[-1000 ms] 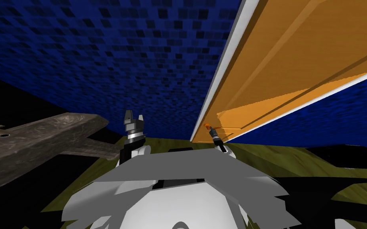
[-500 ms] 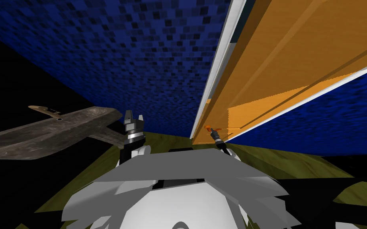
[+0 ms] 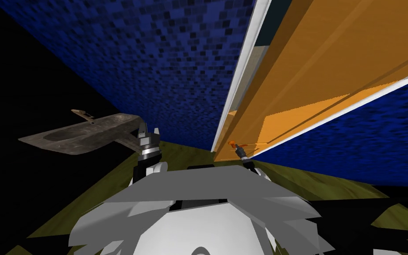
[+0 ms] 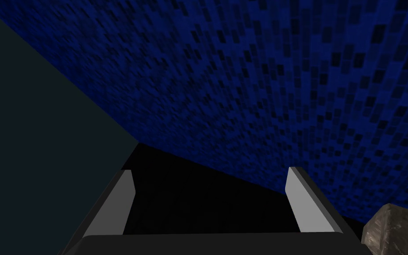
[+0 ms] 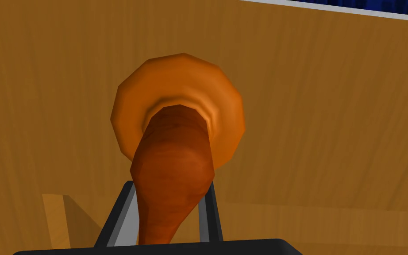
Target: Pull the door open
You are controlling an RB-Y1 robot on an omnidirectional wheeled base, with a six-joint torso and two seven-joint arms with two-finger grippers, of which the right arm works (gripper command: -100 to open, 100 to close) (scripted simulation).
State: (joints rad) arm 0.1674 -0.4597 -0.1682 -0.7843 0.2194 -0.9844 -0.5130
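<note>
Our right gripper (image 5: 167, 191) clamps its fingers (image 5: 125, 212) on both sides of the orange lever handle (image 5: 172, 172). The lever's long axis runs from its round rose (image 5: 225, 115) on the orange door (image 5: 331, 110) back between the fingers, its free end toward the gripper's body. The handle sits at the door's edge beside the white frame (image 3: 242, 79), where the door stands ajar. Our left gripper (image 4: 210, 170) is well apart from the door, its fingers wide and holding nothing.
</note>
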